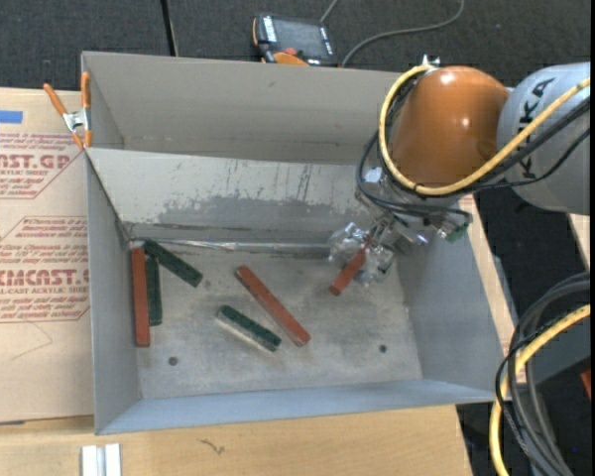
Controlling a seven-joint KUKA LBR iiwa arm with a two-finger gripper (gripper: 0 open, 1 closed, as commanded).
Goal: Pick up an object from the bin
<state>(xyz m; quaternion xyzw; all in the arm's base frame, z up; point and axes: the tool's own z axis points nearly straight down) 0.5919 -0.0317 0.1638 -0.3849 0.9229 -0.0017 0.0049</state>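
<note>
Red-brown stick [343, 278], tilted, pinched in the gripper [365, 257] near the right wall of the bin [446, 305]

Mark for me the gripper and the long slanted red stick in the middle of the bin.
gripper [367, 256], camera view, its lower tip.
long slanted red stick [272, 306], camera view, its middle.

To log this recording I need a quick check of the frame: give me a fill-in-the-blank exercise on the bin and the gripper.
1. The gripper holds a short orange stick by its ___ end.
2. On the floor of the bin lie ___ dark green sticks.
3. By the bin's left wall, a long orange stick lies beside a ___ one.
Missing words: upper; three; green.
</note>
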